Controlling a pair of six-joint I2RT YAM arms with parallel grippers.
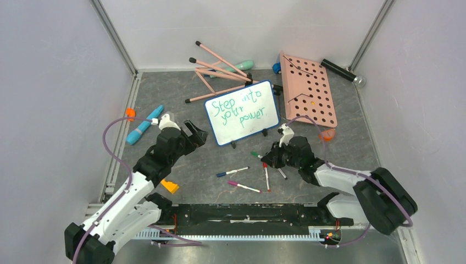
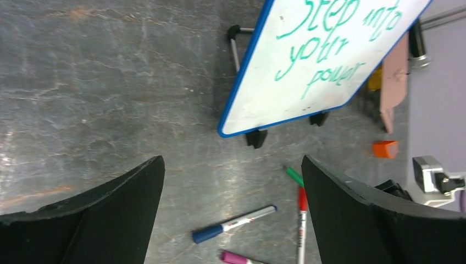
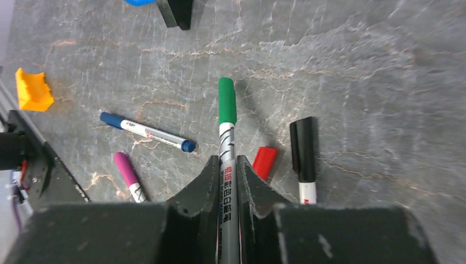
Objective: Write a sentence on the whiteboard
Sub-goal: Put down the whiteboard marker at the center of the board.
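Whiteboard [image 1: 258,125]: you have one, propped on its black feet just above the centre of the top view, carrying the sentence [image 1: 242,110] in three green lines. You can count five pens: the green marker [image 3: 227,104] is pinched between the closed jaws of your right gripper [image 3: 228,165], just below the board's lower edge, while a blue marker [image 3: 147,132], pink marker [image 3: 127,171], red marker [image 1: 266,177] and black marker [image 3: 303,151] lie on the table [image 3: 357,82]. Your left gripper [image 1: 197,133] hangs with its jaws spread wide, gripping nothing, just left of the board's lower left corner and not touching it.
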